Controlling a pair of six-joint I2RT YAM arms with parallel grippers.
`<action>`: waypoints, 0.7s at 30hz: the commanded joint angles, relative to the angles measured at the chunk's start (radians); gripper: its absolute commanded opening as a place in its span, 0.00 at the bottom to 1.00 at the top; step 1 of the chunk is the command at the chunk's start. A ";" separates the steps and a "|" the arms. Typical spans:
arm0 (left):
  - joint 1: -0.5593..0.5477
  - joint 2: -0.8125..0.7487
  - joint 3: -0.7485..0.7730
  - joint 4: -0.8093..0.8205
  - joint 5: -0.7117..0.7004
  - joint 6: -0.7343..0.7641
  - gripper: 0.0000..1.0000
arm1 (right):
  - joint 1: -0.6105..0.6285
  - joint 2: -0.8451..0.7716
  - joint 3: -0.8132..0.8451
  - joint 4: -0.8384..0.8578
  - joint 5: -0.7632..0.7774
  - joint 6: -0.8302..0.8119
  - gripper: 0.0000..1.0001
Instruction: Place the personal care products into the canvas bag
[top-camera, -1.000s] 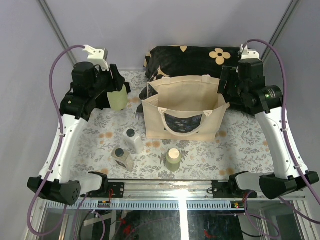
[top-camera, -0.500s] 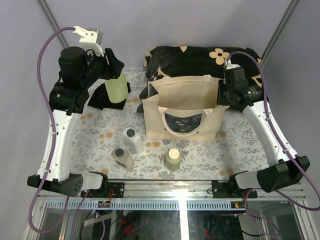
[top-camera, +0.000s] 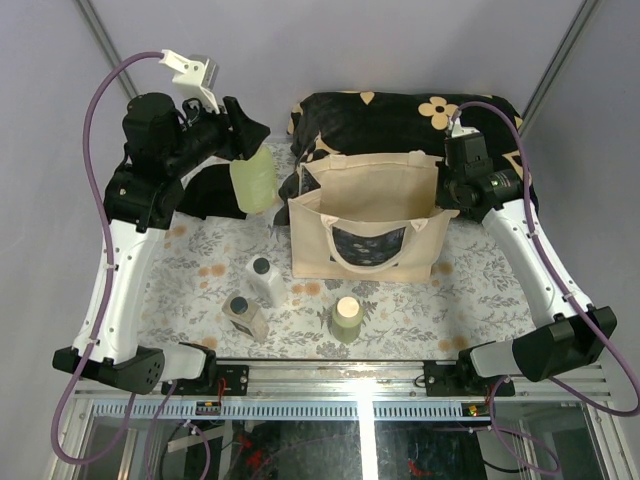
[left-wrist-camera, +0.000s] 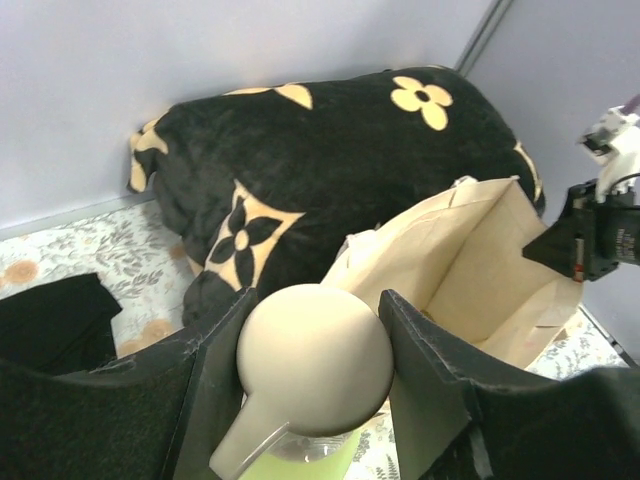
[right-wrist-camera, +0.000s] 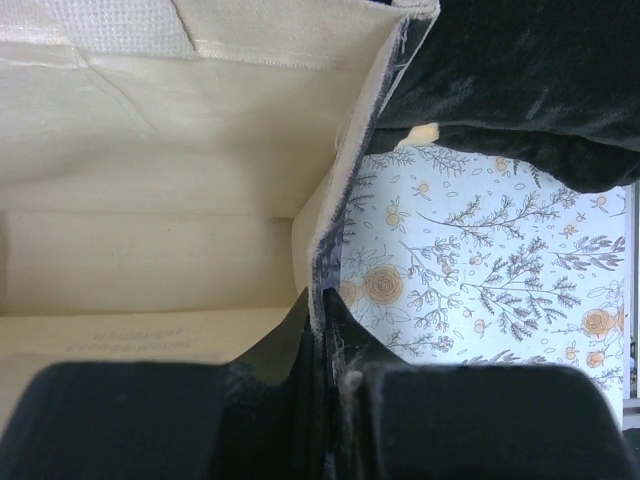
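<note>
Left pincer (top-camera: 243, 150) clamped on pale green bottle (top-camera: 254, 185), held off counter (top-camera: 480, 290) just left of canvas bag (top-camera: 370, 195); long axis near vertical, base down. Beige cap (left-wrist-camera: 315, 370) visible only in left wrist view. Right pincer (top-camera: 447, 197) pinches bag's right wall. Right wrist view shows fingers (right-wrist-camera: 365, 355) closed on canvas, and faint lettering (right-wrist-camera: 130, 335) inside, unreadable. White bottle (top-camera: 265, 280), squat tan bottle (top-camera: 243, 312), second green bottle (top-camera: 346, 318) sit on counter near of bag.

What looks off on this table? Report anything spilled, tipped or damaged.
Nothing stands out. The canvas bag stands open, its right edge pinched in the right jaws; the three bottles on the table show no spill.
</note>
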 joint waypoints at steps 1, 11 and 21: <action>-0.021 -0.031 0.036 0.262 0.063 -0.052 0.00 | 0.003 0.009 -0.033 0.020 0.049 0.007 0.00; -0.090 0.013 0.042 0.367 0.085 -0.105 0.00 | 0.003 0.019 -0.065 0.042 0.020 0.017 0.00; -0.172 0.052 0.058 0.471 0.105 -0.165 0.00 | 0.003 0.039 -0.079 0.059 0.009 0.019 0.00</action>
